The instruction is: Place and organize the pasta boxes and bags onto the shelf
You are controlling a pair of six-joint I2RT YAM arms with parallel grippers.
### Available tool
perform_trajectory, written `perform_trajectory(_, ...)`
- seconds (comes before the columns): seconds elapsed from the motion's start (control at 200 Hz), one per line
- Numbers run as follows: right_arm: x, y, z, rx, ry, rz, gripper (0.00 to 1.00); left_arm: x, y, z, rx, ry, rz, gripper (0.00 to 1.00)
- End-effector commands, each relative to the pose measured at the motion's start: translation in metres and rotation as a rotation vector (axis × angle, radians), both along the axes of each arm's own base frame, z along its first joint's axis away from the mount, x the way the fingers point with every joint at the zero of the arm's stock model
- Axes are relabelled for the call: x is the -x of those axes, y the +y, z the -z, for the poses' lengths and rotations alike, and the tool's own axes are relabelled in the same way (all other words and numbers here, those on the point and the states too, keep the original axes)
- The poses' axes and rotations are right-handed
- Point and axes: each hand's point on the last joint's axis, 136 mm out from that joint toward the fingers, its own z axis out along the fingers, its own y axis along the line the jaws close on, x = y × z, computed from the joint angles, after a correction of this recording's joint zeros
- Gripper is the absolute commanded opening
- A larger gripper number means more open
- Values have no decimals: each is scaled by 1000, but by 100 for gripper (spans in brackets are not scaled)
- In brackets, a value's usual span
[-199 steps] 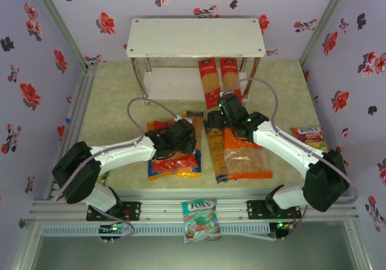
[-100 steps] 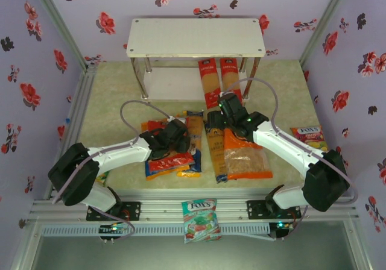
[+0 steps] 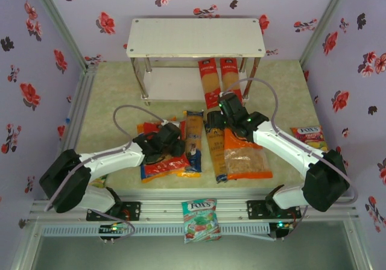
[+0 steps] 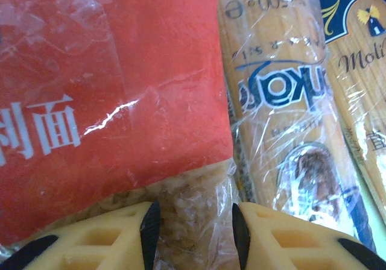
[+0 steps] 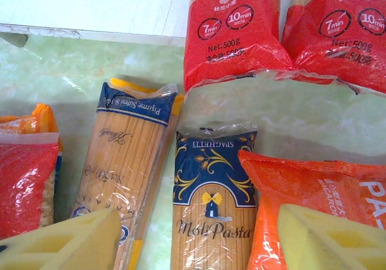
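My left gripper [image 3: 175, 146] is shut on the clear, pasta-filled lower end of the red bag [image 4: 114, 89], which lies left of centre [image 3: 161, 164] with a blue edge showing under it. Beside it lies the yellow spaghetti pack [image 4: 271, 89], then a dark blue pack [image 5: 211, 210]. My right gripper [image 5: 199, 246] hovers open over that dark blue pack, its fingers either side of it and touching nothing. The orange bag [image 3: 244, 155] lies to the right of the pack. Two red packs [image 3: 208, 80] [image 3: 230, 77] lean at the right end of the shelf [image 3: 196, 38].
One FOX'S candy bag [image 3: 307, 134] lies at the right edge of the table, another [image 3: 200, 219] on the front rail. Flowered walls close in the left, right and back. The shelf's lower board [image 5: 96, 5] is bare on the left.
My left gripper has drawn back to the left, dragging the red bag and what lies under it with it. The right arm has not moved.
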Motion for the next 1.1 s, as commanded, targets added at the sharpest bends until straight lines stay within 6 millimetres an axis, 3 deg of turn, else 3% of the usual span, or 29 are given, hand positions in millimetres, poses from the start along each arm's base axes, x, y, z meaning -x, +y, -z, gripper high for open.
perform_trajectory(0.0,2,2,-5,-24,-3,3,70,48,56,55,-197,241,-57,40)
perform_trajectory(0.28,4,-1,-7,-17,-7,4,71,55,67,56,-252,266,-52,42)
perform_trajectory(0.4,4,-1,-9,-20,-10,4,71,50,69,48,-251,234,-61,45)
perform_trajectory(0.485,4,0,-10,-22,-11,3,71,38,58,25,-181,153,-55,55)
perform_trajectory(0.625,4,0,-13,-24,-12,3,71,17,38,-31,-98,9,-23,64)
perform_trajectory(0.74,4,-3,-17,-16,-17,6,74,13,17,-57,-76,-36,42,73)
perform_trajectory(0.96,8,-15,-23,-13,-21,31,78,24,-21,-60,-73,-37,148,76)
perform_trajectory(1.095,9,-26,-27,-9,-20,50,78,31,-36,-45,-111,-5,182,77)
